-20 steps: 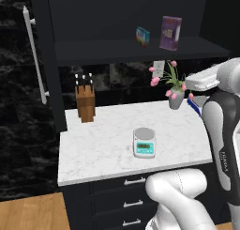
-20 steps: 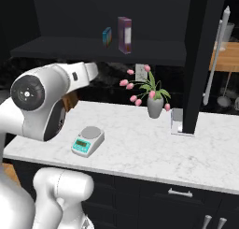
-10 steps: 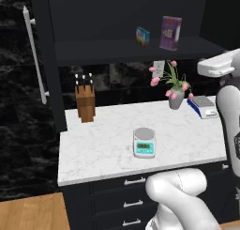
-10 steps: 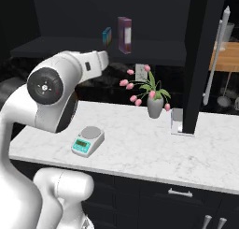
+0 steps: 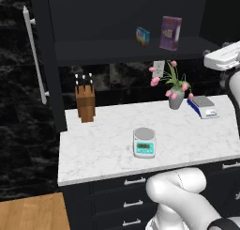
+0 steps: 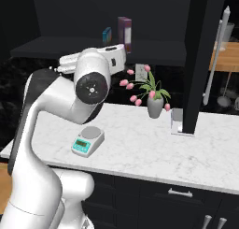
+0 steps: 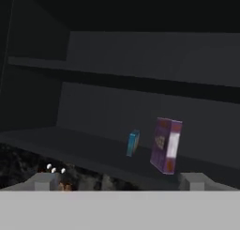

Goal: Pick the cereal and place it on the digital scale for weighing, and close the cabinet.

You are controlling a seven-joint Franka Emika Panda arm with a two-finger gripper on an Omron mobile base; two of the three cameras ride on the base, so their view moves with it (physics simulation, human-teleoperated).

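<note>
Hand view: fingers (image 7: pixel 42 181) wide apart, cereal (image 7: pixel 165 145) upright on shelf, left base view: digital scale (image 5: pixel 144 142) bare

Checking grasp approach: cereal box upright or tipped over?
Upright. The cereal stands on its narrow base on the cabinet shelf, beside the small blue box.

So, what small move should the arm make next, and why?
Probably advance the open gripper toward the cereal. The box stands upright on the bottom shelf of the open cabinet, right of the small blue box, apart from the fingers; the digital scale carries nothing.
</note>
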